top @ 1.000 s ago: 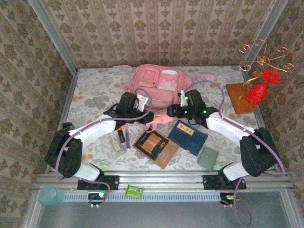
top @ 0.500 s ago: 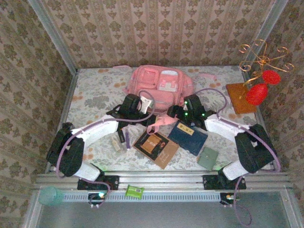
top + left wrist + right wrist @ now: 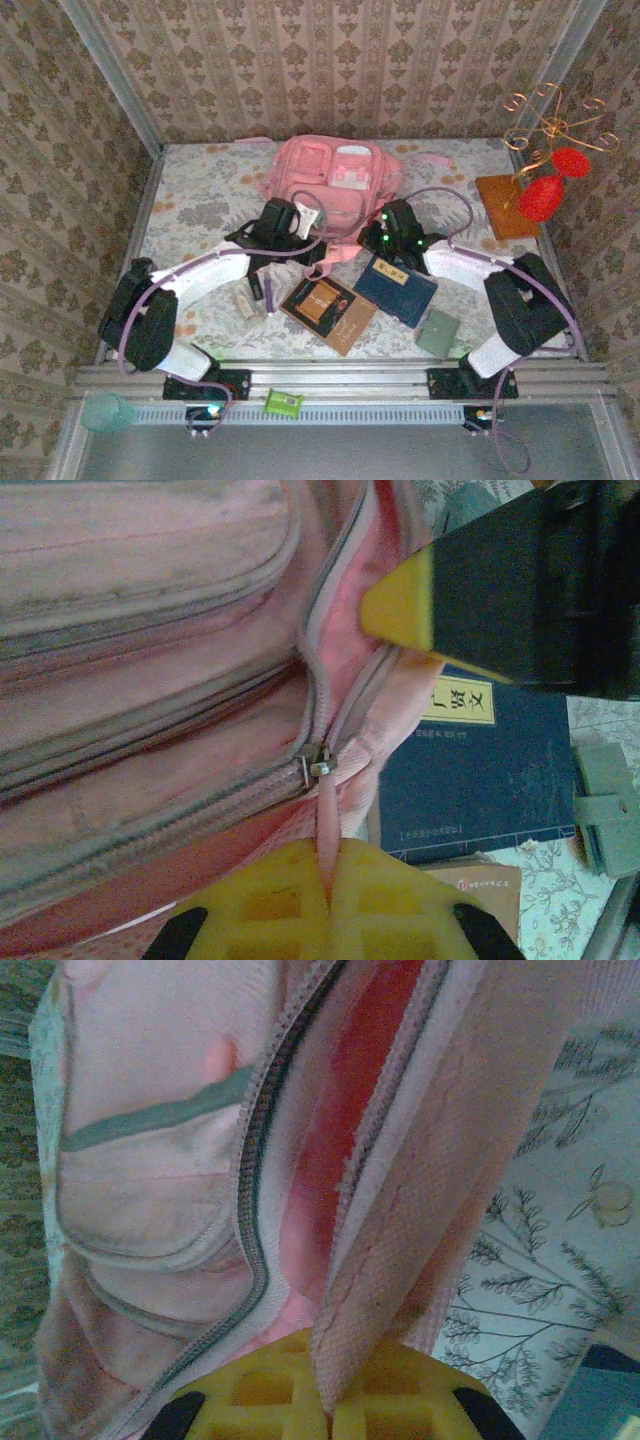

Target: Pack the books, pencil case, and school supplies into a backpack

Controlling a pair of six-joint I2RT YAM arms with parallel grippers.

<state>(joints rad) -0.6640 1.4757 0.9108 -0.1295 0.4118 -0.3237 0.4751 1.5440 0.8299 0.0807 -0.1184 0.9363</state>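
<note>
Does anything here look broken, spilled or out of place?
Nothing is spilled or broken. The backpack lies with its zip partly open. The left gripper pinches the zip pull and the right gripper pinches the backpack's fabric edge. The brown book and navy book lie crooked on the table.

Table with a floral cover. Far centre: pink backpack. Near centre: dark brown book, with a navy book just to its right. Near right: small grey-green square pad. Near left: small stationery pieces. Far right: brown board.
</note>
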